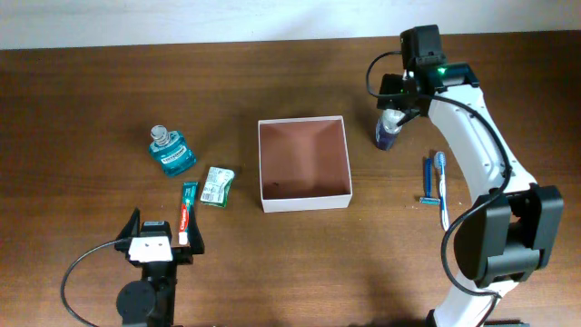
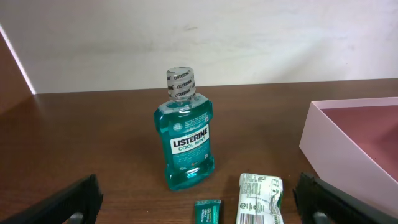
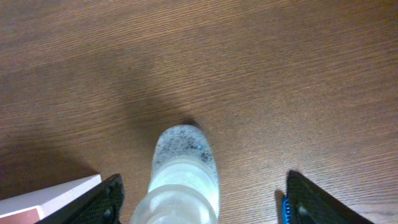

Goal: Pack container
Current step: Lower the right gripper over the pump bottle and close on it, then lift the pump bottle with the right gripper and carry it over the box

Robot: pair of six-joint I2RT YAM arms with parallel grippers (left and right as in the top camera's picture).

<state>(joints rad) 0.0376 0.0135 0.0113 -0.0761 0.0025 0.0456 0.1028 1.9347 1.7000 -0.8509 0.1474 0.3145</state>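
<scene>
**Work Surface and Container Position**

The surface is a dark brown wooden table (image 1: 82,100) with visible grain. A pale wall (image 2: 249,37) runs along its far edge.

The container (image 1: 307,201) sits at the middle of the table, open side up, with nothing visible inside it.

The right gripper (image 3: 202,202) is just beyond the container's far right corner. Its jaws stand apart on either side of a small clear bottle (image 3: 183,168), with a gap at each side, and grip nothing.

The left gripper (image 1: 165,221) is at the near left, well apart from the container. Its jaws are spread wide and hold nothing.

Between the left gripper and the container lie a toothpaste tube (image 1: 188,211) and a green-and-white packet (image 1: 217,186). A teal mouthwash bottle (image 1: 171,152) stands upright farther back.

A toothbrush (image 1: 442,186) and a slim blue item (image 1: 425,182) lie side by side right of the container.
</scene>
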